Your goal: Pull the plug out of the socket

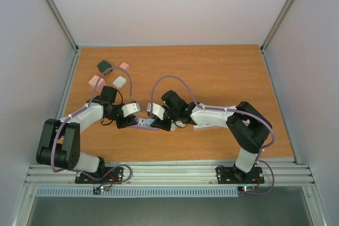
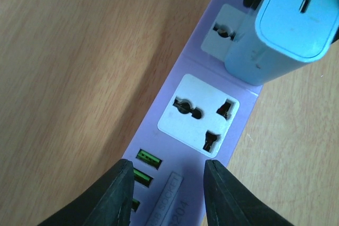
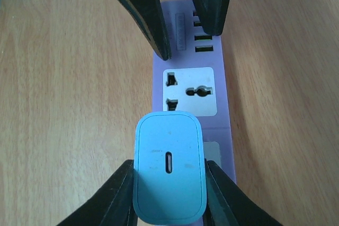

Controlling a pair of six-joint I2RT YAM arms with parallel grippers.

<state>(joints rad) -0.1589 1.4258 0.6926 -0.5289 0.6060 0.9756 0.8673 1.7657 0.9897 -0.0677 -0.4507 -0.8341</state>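
1. Spanning the enclosure floor, your wooden table (image 1: 212,72) carries everything noted below.
2. Your left arm (image 1: 79,117) and right arm (image 1: 222,116) both reach inward. They meet over the table's near middle, wrists facing one another.
3. The strip (image 3: 222,104), pale purple, lies flat on the table between the two wrists. Its length runs from one gripper to the other.
4. Your right gripper (image 3: 169,186) is closed onto the plug. One finger presses each side of its body, and the right wrist view shows no gap.
5. Your left gripper (image 2: 167,170) is partly closed over the strip's USB end. One fingertip sits at the strip's edge and the other over the ports. Neither wrist view shows whether they actually pinch the strip.
6. The plug (image 3: 169,168) is a light blue block with a slot in its outer face. It stands in the strip's end outlet, on the right arm's side, with its base against the strip face, so it is not pulled free.
7. Four small blocks lie grouped at the table's far left, well apart from the strip: a green block (image 1: 104,66), two pink blocks (image 1: 124,66) (image 1: 96,82) and a white block (image 1: 119,81).
8. The free outlet (image 2: 198,115), white, sits between the plug and the left gripper.
9. The green USB ports (image 2: 145,160) line up beside one left fingertip.
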